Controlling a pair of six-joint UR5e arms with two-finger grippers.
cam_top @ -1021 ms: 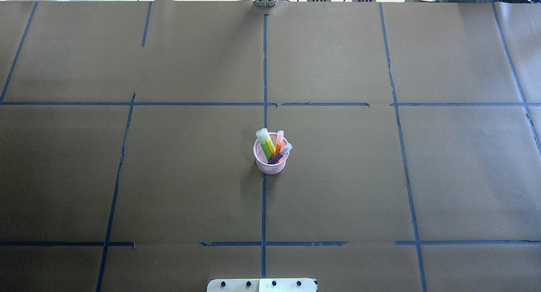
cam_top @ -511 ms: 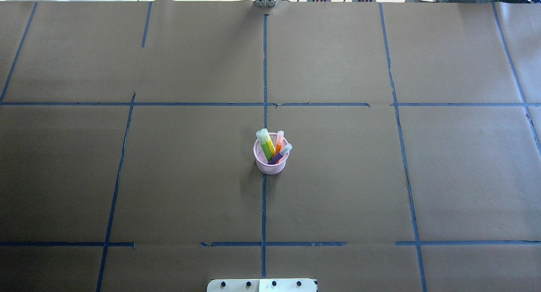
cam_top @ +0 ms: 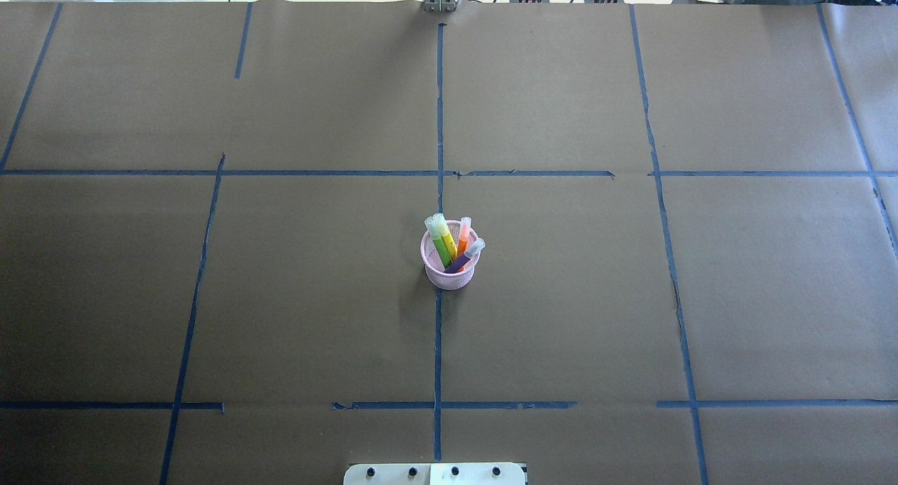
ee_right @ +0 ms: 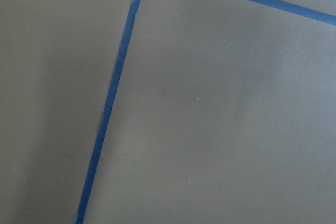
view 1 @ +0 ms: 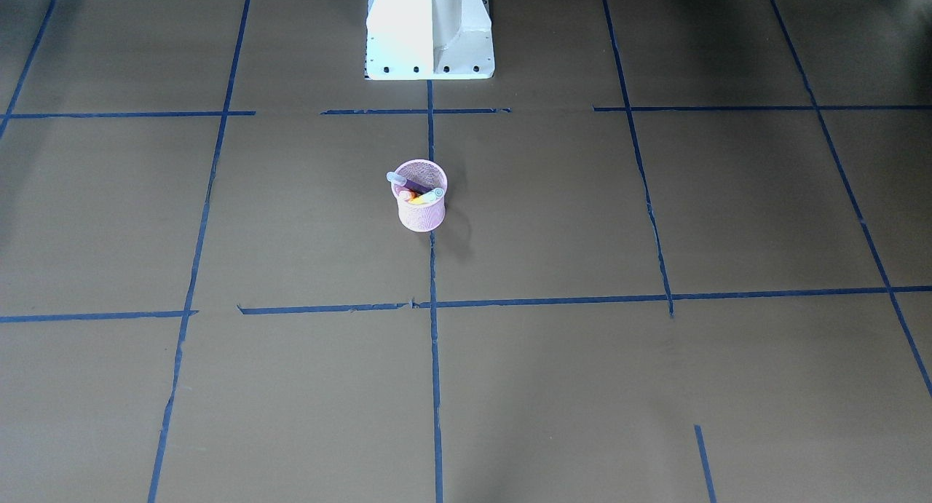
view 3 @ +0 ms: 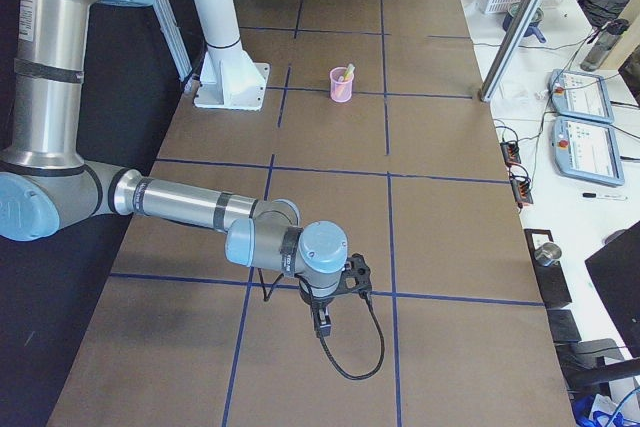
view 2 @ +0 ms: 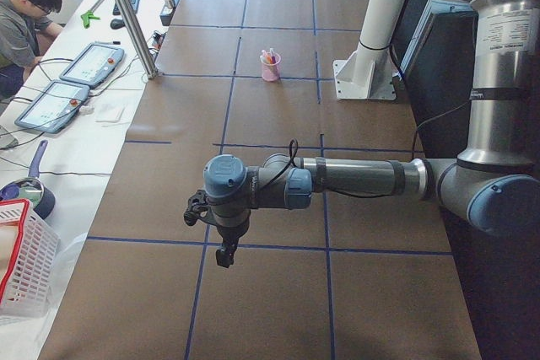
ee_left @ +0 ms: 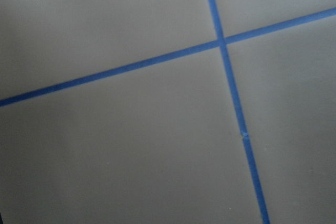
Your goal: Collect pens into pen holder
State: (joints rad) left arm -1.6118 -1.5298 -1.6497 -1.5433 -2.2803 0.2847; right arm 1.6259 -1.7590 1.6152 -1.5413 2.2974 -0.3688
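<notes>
Fingers on L gripper (view 2: pixel 225 259) & R gripper (view 3: pixel 322 329): apart. Both hang far off; 4 pens (cam_top: pixel 445 243) in holder (cam_top: pixel 449 278), looks done.

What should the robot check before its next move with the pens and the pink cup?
1. Pens in the pen holder: green pen, yellow pen, orange pen and purple pen all stand inside: ok.
2. Pen holder upright: ok.
3. No pen loose on the table: ok, none shows.
4. Left hand far from the holder: ok. Open or shut: open.
5. Right hand far from the holder: ok. Open or shut: open.
</notes>
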